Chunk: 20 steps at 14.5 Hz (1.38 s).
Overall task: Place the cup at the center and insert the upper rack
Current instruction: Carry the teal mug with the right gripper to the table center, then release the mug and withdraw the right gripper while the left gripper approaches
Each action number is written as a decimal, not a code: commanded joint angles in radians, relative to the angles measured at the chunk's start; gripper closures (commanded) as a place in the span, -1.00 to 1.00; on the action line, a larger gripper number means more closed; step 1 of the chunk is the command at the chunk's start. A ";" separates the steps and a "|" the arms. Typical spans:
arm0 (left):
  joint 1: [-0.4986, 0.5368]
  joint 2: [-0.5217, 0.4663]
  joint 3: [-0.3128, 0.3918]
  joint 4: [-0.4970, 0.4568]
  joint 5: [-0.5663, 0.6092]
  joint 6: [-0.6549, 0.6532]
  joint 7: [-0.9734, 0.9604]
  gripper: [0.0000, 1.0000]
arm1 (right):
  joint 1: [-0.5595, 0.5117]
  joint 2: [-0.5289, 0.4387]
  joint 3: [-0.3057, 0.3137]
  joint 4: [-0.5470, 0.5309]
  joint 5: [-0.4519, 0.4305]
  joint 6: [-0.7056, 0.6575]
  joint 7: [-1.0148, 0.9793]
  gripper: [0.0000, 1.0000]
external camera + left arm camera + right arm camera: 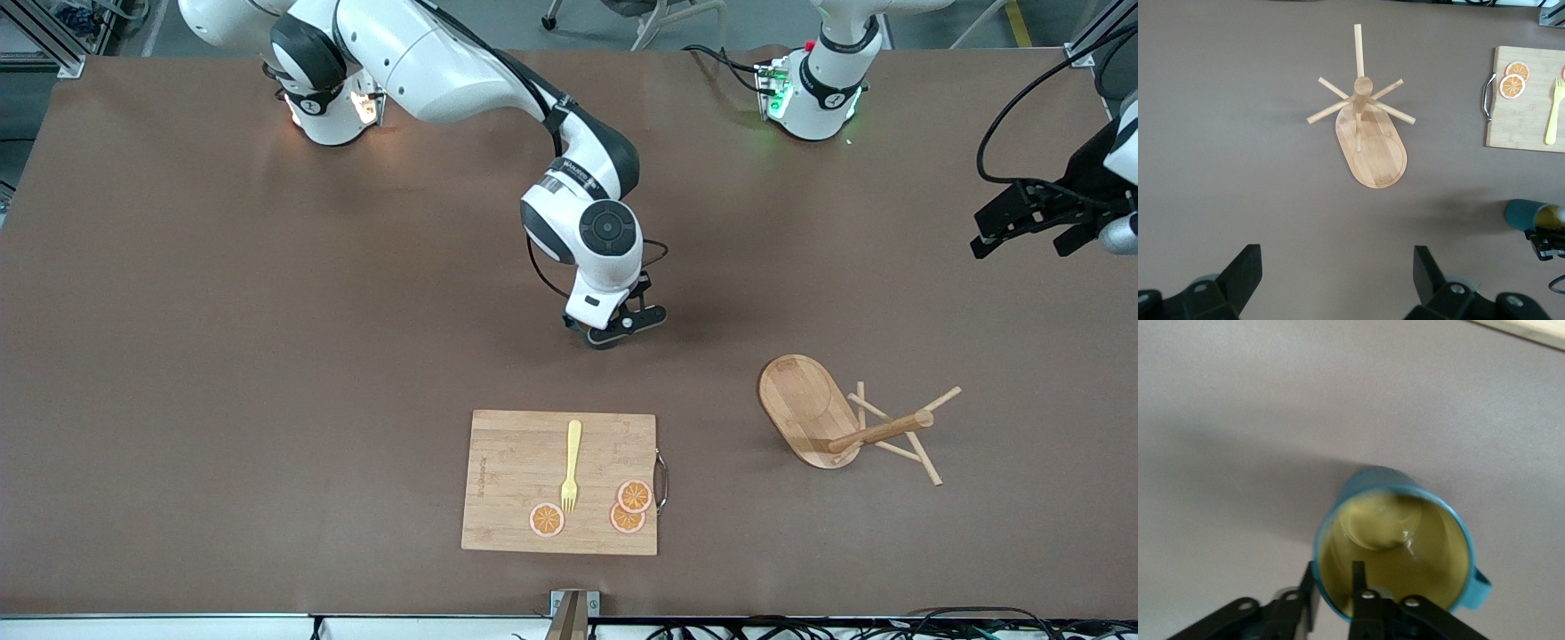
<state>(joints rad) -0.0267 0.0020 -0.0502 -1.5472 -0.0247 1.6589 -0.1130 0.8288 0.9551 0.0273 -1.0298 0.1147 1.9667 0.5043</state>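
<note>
The right pincer [616,331] is seen low over the middle of the brown worktop [222,356], farther from the front camera than the cutting board [516,480]. In the front view the cup is hidden mostly beneath the right arm's wrist. In the right wrist view the cup [1395,543] is shown upright on the worktop, teal outside and mustard-yellow inside, with its handle in view. One finger is placed inside the cup's wall and the other outside it, so the rim is straddled; the wall is being released. In the left wrist view only part of the cup [1528,215] is made out at the picture's edge.

The upper rack [845,422] is found standing upright toward the left arm's end of the worktop, its oval base flat on the surface and its post and pegs raised above it.

The left pincer [1338,280] is held high above the worktop, over the upper rack, with its fingers [1245,270] spread wide apart and nothing between them; the left arm waits, partly cut off in the front view.

A yellow fork [571,467] and three orange slices [627,507] are laid on the cutting board.
</note>
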 commanded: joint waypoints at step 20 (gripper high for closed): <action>-0.059 0.032 -0.445 -0.048 -0.027 -0.137 -0.420 -1.00 | -0.795 -0.430 -0.033 0.016 0.005 -0.523 -0.207 -1.00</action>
<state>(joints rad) -0.0870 0.0193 -0.4455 -1.5882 -0.0446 1.5236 -0.4752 0.1011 0.5723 -0.0282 -0.9654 0.1133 1.4768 0.3259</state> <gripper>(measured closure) 0.000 0.000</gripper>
